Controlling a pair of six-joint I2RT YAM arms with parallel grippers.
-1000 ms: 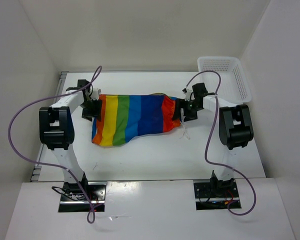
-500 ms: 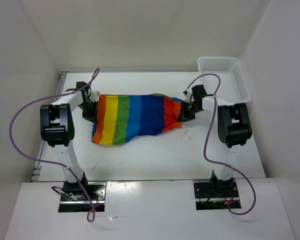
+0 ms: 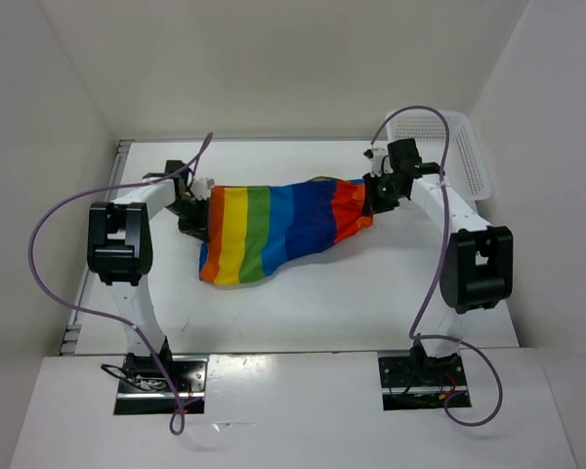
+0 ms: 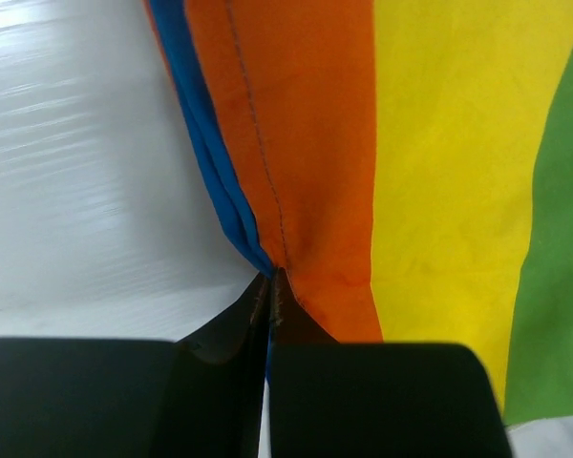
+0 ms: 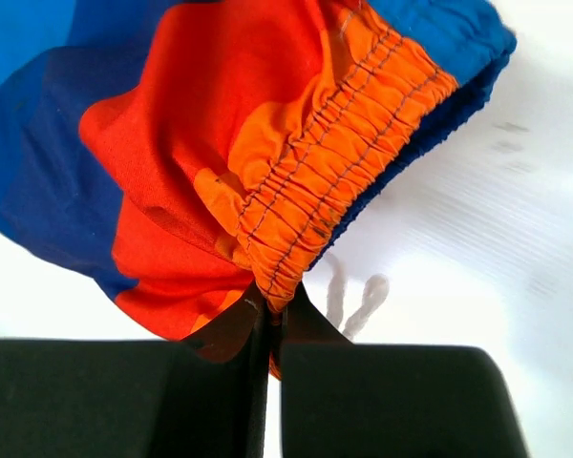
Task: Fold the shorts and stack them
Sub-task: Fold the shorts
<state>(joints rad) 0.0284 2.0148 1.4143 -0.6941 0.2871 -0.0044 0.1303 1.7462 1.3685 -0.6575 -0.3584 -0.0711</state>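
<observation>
Shorts [image 3: 283, 230] stretch left-right over the surface [image 3: 391, 283], long axis running arm to arm. The left hand [image 3: 197, 210] is clamped on the orange hem [image 4: 296, 191], the right hand [image 3: 376, 195] on the waistband [image 5: 344, 143]. The lower edge probably rests down.

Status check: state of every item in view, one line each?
shorts: stretched sideways between both grippers, pinched at each end, not stacked.
left gripper: shut on shorts, at the orange-stripe edge.
right gripper: shut on shorts, at the gathered waistband.
basket: upright at the far right, apart from the shorts.
</observation>
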